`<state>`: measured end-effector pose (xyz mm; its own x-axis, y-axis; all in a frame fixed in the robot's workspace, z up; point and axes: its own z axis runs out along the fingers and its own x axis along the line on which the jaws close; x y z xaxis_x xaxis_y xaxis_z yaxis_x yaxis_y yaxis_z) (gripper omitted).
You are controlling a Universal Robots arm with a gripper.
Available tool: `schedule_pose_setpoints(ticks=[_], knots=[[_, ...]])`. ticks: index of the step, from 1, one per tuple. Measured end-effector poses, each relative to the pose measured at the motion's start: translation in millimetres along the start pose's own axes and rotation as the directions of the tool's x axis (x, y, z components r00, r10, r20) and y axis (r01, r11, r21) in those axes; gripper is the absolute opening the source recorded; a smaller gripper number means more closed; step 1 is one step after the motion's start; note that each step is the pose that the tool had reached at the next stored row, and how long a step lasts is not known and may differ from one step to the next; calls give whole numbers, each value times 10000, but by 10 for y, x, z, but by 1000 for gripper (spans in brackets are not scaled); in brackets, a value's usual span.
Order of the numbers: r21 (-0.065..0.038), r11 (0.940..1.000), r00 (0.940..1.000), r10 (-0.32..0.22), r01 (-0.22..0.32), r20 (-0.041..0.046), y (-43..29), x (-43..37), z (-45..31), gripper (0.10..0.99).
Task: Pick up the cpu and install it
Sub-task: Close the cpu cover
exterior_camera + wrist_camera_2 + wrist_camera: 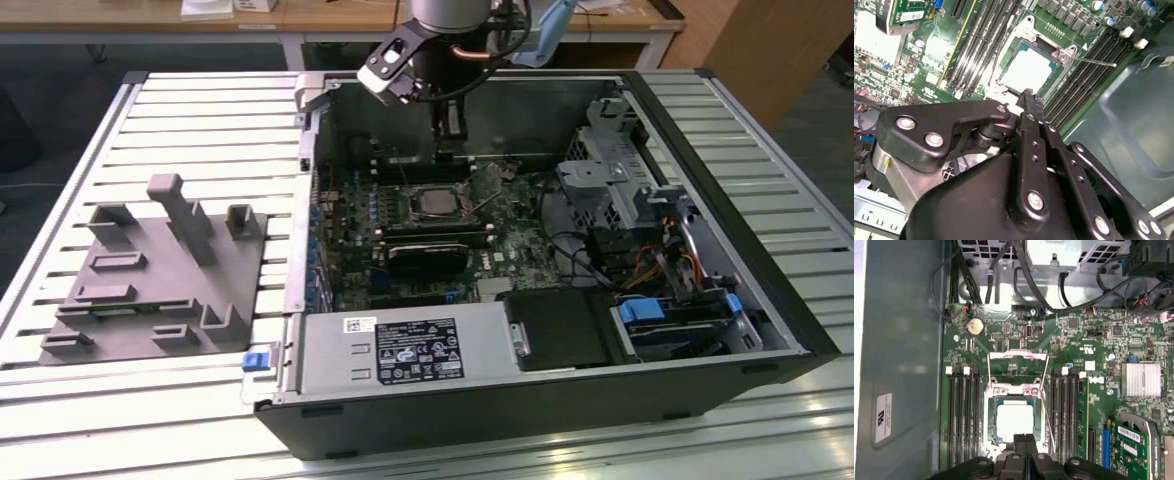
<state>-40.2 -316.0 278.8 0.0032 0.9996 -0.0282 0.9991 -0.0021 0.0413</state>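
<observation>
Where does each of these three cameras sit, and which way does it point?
Exterior view: off the arm, high, looking down slantwise into the open computer case on the slatted table; the arm shows beyond it.
First wrist view: on the arm, facing straight down at the motherboard; the shut pincer shows.
Second wrist view: on the arm, looking slantwise along the pincer.
Both wrist views share the cpu lying in its socket, beyond the pincer.

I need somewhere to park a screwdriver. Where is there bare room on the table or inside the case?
Bare table slats lie beyond the grey tray and along the exterior view's right. Inside, a bare metal panel borders the memory slots. Crowded: drive bays and cables, and the gripper above the cpu.
</observation>
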Motion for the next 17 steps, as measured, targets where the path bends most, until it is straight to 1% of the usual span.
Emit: schedule_pose_setpoints(ticks=[3, 8, 13, 17], knots=[[1, 10000, 10000, 0, 0, 2, 27, 0, 1, 106], [1, 10000, 10000, 0, 0, 1, 138, 0, 5, 106], [1, 10000, 10000, 0, 0, -11, 169, -1, -25, 106], [1, 10000, 10000, 1, -1, -14, 258, 0, -22, 106]])
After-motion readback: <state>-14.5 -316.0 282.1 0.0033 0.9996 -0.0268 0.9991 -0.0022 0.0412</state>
